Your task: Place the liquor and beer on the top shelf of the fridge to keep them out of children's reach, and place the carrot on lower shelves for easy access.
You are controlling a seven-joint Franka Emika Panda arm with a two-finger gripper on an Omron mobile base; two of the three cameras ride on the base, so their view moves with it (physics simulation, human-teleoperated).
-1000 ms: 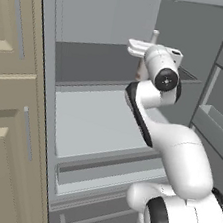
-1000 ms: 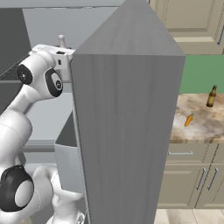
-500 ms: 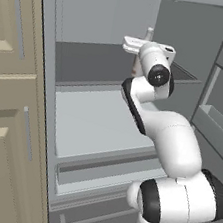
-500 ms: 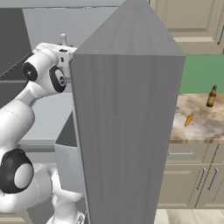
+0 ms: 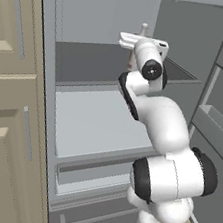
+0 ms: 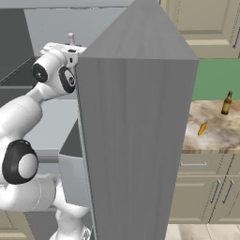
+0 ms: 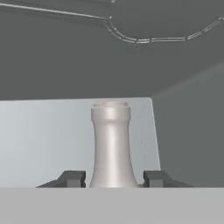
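Observation:
The pale liquor (image 7: 111, 144) stands upright between my gripper's (image 7: 113, 178) two dark fingers, which are shut on its lower neck. In the left base view my gripper (image 5: 137, 46) is inside the fridge (image 5: 59, 35) above the dark top shelf (image 5: 85, 64), with the liquor's neck (image 5: 143, 30) rising over the hand; the bottle's body is hidden behind it. The pale lower shelf (image 5: 96, 124) lies below. In the right base view the beer (image 6: 227, 103) stands on the counter and the carrot (image 6: 202, 127) lies beside it.
The open fridge door (image 6: 136, 140) fills the middle of the right base view, between the arm and the marble counter (image 6: 215, 138). Door bins (image 5: 217, 124) stick out to the arm's right. Beige cabinets (image 5: 6, 118) flank the fridge on the left.
The hand has carried the liquor a little left and deeper into the fridge above the top shelf. The beer and the carrot have stayed put.

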